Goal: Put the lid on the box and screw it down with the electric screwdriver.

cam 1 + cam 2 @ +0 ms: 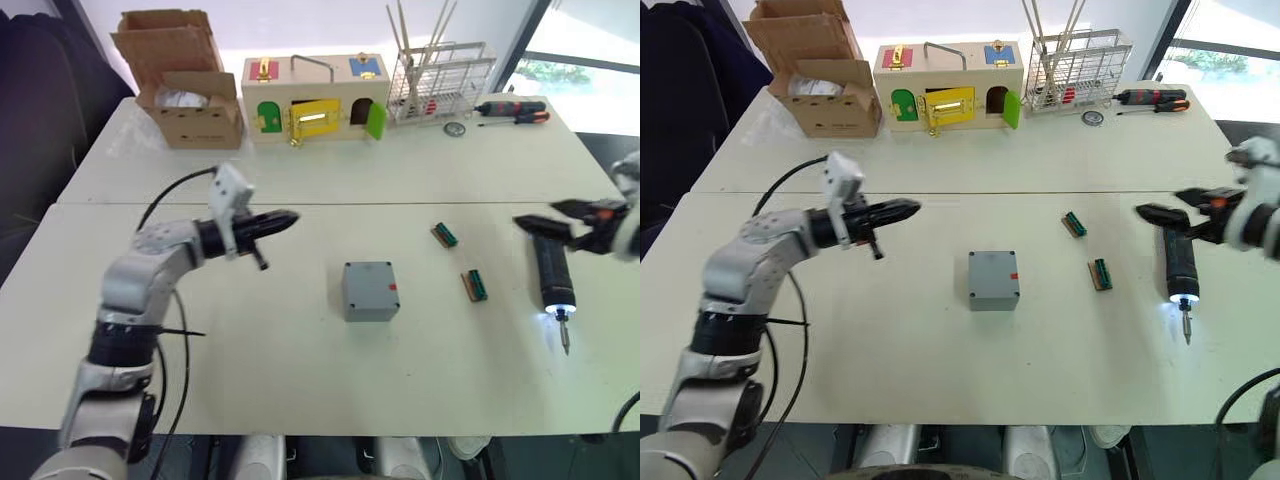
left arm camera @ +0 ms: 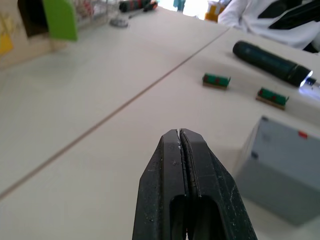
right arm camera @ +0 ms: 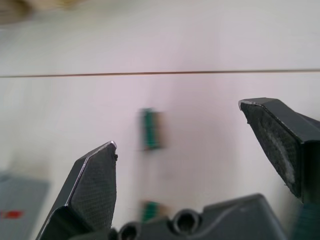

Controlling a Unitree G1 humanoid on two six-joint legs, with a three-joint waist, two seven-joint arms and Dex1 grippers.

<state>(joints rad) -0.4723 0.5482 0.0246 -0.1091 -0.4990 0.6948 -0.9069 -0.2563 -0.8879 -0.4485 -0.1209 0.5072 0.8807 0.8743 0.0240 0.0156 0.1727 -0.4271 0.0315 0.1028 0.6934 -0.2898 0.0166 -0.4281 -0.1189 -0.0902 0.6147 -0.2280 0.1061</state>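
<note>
A small grey plastic box with a red mark sits mid-tabletop. The thick black electric screwdriver lies to its right, tip light glowing, beneath the right gripper, whose fingers are spread apart.

Two white tables pushed together form the surface, seam running across the middle. Daylight enters through a window at far right. Dark seating stands at left.
</note>
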